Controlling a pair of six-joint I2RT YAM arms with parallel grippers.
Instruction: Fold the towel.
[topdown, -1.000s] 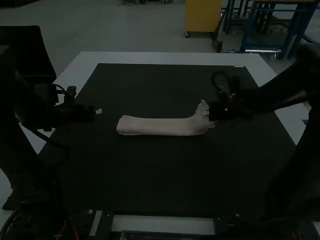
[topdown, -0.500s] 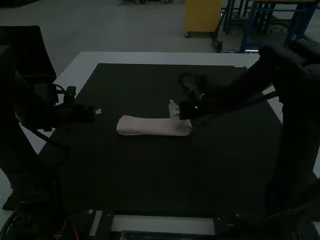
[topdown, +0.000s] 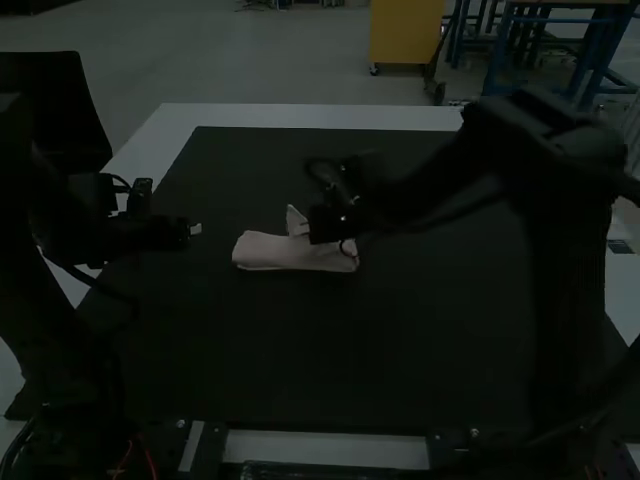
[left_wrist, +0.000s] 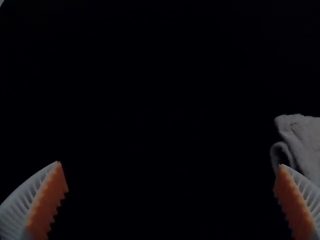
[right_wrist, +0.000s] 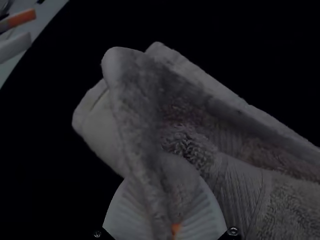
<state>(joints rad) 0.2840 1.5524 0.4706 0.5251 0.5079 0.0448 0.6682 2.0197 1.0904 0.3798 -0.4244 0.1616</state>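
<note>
A: Where was the towel (topdown: 275, 252)?

B: On the dark mat (topdown: 300, 350), a little left of its middle. A folded strip, shorter than in the earlier frames; its right end had shifted toward the mat's left side.

A: And the claws?

B: Right gripper (topdown: 304, 229) had travelled the same way, pinching a raised fold above the mat. Left gripper (topdown: 195, 229) had kept its spot over the mat's left part, fingers spread wide.
</note>
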